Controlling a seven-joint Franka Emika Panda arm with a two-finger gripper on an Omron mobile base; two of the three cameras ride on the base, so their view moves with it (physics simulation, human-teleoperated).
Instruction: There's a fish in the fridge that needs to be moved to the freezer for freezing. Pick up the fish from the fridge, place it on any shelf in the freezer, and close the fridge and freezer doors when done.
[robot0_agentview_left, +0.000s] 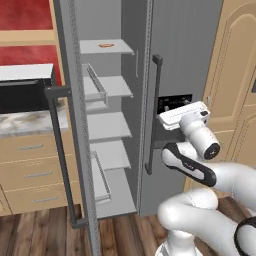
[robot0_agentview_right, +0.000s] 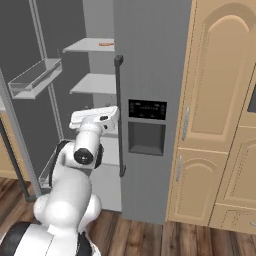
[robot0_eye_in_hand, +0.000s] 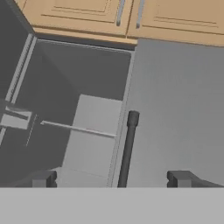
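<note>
Fish: most likely the small orange-pink piece (robot0_agentview_left: 105, 45) on top fridge shelf. Fridge door (robot0_agentview_left: 69, 100) open, freezer door (robot0_agentview_left: 185, 50) closed. Gripper (robot0_eye_in_hand: 111, 180) jaws released, wide, empty, facing freezer handle (robot0_eye_in_hand: 128, 148).

Likely step: open freezer.
- Centre bar between fingers.
- Clamp squarely.
- Pull along door arc.
- Avoid dispenser panel (robot0_agentview_right: 147, 109).

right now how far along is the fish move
Done: the fridge door stands open, shelves exposed. In hand: nothing; the gripper is open and empty, facing the freezer door, which is shut. Left: picking up the fish, most likely the orange-pink piece on the top shelf, opening the freezer, placing it and closing both doors.
</note>
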